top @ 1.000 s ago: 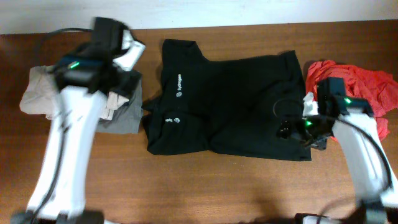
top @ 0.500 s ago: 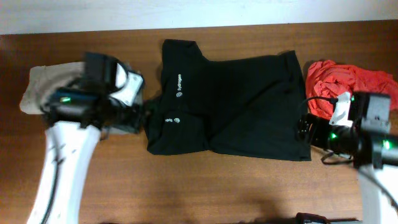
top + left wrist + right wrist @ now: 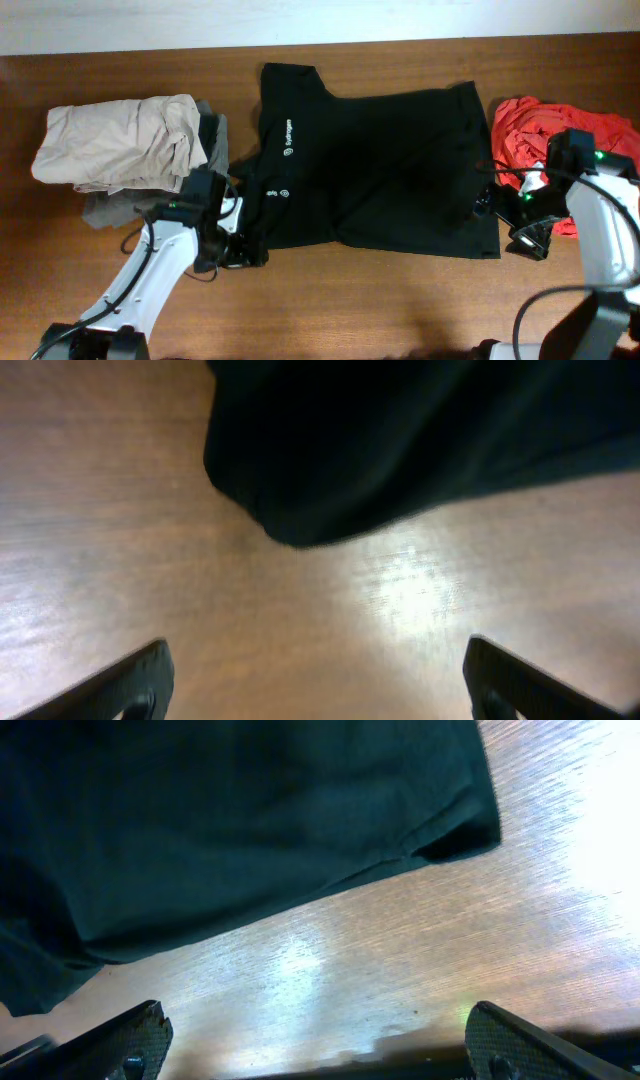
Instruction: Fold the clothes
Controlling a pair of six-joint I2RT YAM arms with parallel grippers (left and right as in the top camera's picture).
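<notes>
A black T-shirt (image 3: 370, 165) lies spread flat in the middle of the wooden table, with small white logos near its left side. My left gripper (image 3: 245, 250) is open and empty, low over the table at the shirt's near left corner (image 3: 300, 510). My right gripper (image 3: 495, 215) is open and empty, just off the shirt's near right corner (image 3: 455, 825). Both wrist views show bare wood between wide-apart fingers, with the black cloth beyond them.
A folded beige garment (image 3: 120, 145) sits on a grey one (image 3: 100, 208) at the left. A crumpled red garment (image 3: 560, 130) lies at the right, partly under my right arm. The table's far edge meets a white wall (image 3: 320, 20).
My left arm has swung from over the beige pile down to the shirt's near left corner. My right gripper has shifted from over the shirt's right part to just beside its near right corner.
</notes>
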